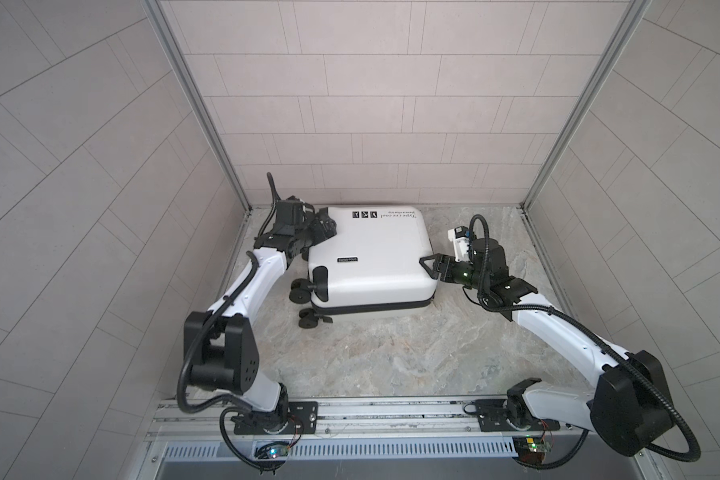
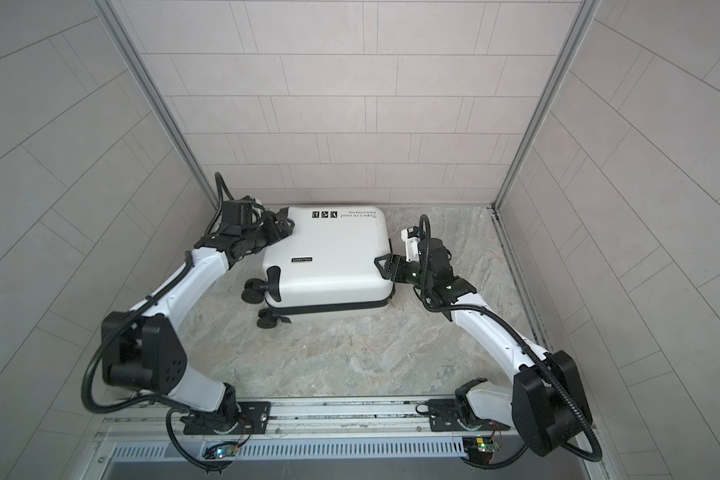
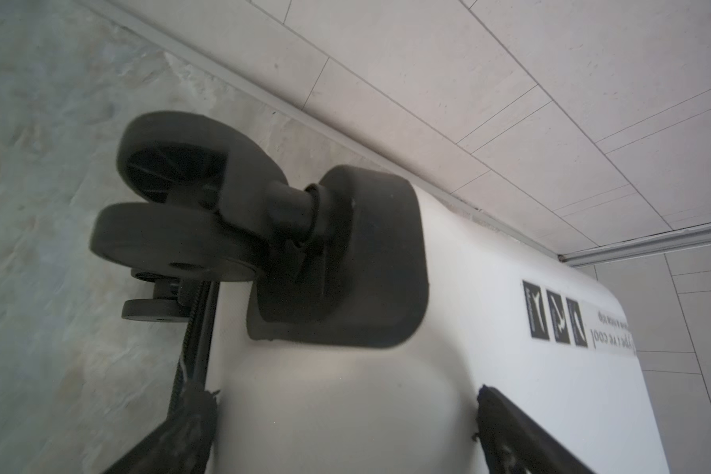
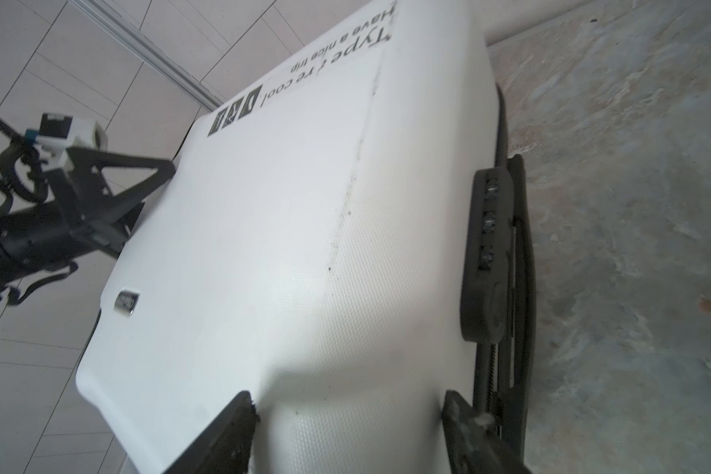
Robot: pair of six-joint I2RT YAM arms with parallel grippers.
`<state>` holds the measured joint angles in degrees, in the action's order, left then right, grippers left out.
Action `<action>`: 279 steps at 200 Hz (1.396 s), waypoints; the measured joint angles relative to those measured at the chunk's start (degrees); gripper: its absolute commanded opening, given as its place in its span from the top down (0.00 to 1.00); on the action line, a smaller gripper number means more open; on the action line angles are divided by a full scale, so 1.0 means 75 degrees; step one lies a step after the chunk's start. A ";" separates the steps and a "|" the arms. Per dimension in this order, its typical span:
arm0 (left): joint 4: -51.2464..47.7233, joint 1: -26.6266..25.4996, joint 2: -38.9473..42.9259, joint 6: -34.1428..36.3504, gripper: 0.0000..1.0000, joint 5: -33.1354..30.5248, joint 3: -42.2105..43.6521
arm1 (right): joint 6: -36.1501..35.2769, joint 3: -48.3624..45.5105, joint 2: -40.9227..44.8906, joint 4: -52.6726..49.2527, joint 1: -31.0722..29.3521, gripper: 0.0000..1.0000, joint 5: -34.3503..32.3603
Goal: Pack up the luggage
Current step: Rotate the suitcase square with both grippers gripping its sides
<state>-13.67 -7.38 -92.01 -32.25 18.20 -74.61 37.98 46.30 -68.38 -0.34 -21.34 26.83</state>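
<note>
Luggage (image 1: 375, 257): white hard-shell case, closed, lying flat toward the back of the stone-look tabletop (image 1: 391, 365), near the rear wall, wheels to the left.
Right gripper (image 1: 429, 266): clamped across the case's right-hand edge, one finger on the top shell, one down by the seam.
Left gripper (image 1: 328, 227): jaws spread wide astride the far wheel-end corner, gripping the shell between the fingers.
Wheels (image 1: 304, 293): black casters, free to turn.
Combination lock (image 4: 487, 254): on the side wall, just beside the right fingers.
Hazards, as I judge them: the smooth shell slipping from a pinch; a push pivoting or sliding the case; fingers snagging lock or zipper.
</note>
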 measured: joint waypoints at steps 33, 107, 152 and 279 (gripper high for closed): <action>0.0586 -0.0038 -0.1093 -0.0082 0.00 0.0667 -0.0965 | -0.0096 -0.0291 0.0851 -0.0778 -0.0356 0.26 -0.0058; -0.0813 -0.0242 -0.0495 0.0315 0.00 0.0565 -0.1649 | -0.1070 0.0723 0.1515 -0.3101 0.0475 0.18 -0.1110; -0.1428 -0.0356 0.2509 0.0347 0.00 0.0102 -0.0691 | -0.0985 0.2174 -0.0291 -0.2707 0.1731 0.18 -0.0944; -0.1343 -0.2690 0.6781 -0.2649 0.00 -0.1297 0.5027 | 0.0009 0.8192 -0.7157 -0.1772 0.2299 0.23 0.2515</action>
<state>-23.75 -27.55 -41.15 -52.12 8.47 -36.91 38.04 107.74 -122.06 -13.63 -4.10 45.69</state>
